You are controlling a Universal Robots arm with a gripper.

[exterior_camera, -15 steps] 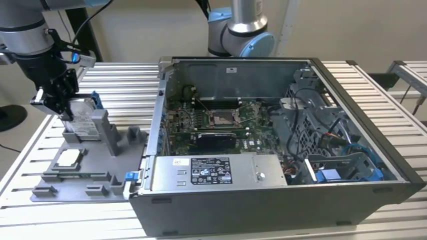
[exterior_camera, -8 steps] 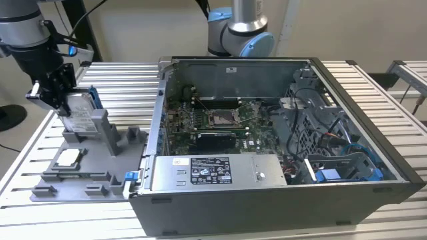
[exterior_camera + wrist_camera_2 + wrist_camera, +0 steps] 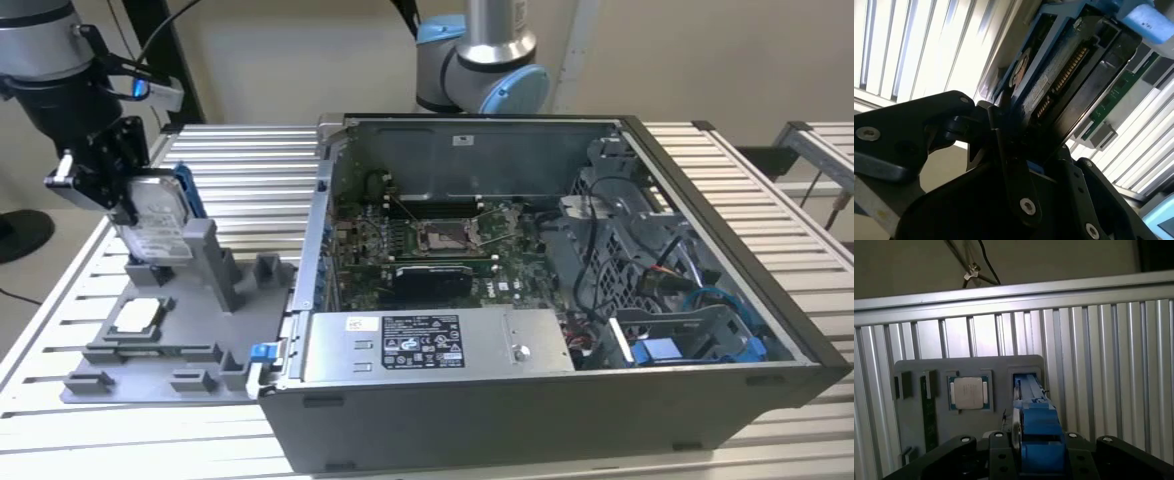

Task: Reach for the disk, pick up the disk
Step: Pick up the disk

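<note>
The disk (image 3: 160,215) stands upright on its edge at the exterior view's left. It is silver-grey with a blue frame, and its lower end sits at the slot of the grey holder (image 3: 200,262). My gripper (image 3: 138,205) comes down from above and is shut on the disk, one black finger on each flat side. In the first wrist view the disk's blue edge (image 3: 1035,422) runs between the black fingers (image 3: 999,452). In the second wrist view the disk's underside (image 3: 1054,85) with its connector pins rises from the gripper (image 3: 1021,150).
The grey fixture plate (image 3: 200,372) also carries a small square silver chip (image 3: 138,317). To its right in the exterior view stands an open computer case (image 3: 747,290) with a grey labelled box (image 3: 427,345). A second arm's base (image 3: 481,70) stands behind. All rests on a slatted metal table (image 3: 254,170).
</note>
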